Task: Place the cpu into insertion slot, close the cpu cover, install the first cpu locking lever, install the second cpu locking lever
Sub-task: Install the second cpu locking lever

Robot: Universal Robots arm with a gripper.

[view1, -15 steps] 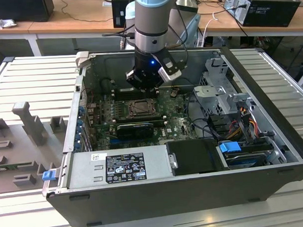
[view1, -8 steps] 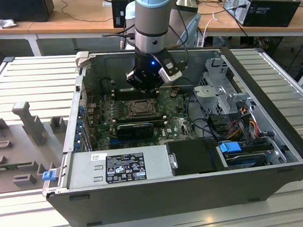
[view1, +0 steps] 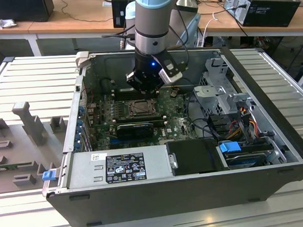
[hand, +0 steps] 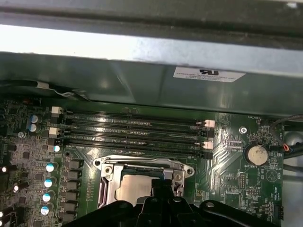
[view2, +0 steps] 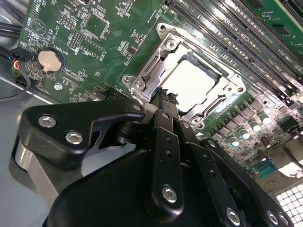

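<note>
**Silver-topped cpu seated in the insertion slot, gripper poised at its edge**

Pale silver metal marks the cpu point(view2: 188, 81), which is seen lying flat inside the insertion slot point(view2: 142, 84) on the green motherboard point(view2: 94, 52). The cpu cover point(view2: 208, 66) is seen as a thin silvery frame lying around the chip, its window leaving the chip's top exposed.

In the second wrist view, the gripper point(view2: 165, 100) is shown from behind, its black fingers drawn together into a single narrow tip with nothing held between them; that tip sits at the socket's rim, just beside the cpu. A round coin cell battery point(view2: 50, 59) is shown well apart from the socket.

In the first wrist view, the same chip point(hand: 135, 188) is partly hidden behind the gripper's tip point(hand: 163, 185), and long black memory slots point(hand: 132, 132) are seen beyond the socket, with a row of capacitors point(hand: 49, 182) to one side.

From the exterior view, the arm point(view1: 152, 23) is seen reaching down into the open computer case point(view1: 273, 133), with the gripper point(view1: 145, 86) hanging close above the socket point(view1: 140, 108). A power supply point(view1: 118, 165) is seen along the case's near wall.
</note>
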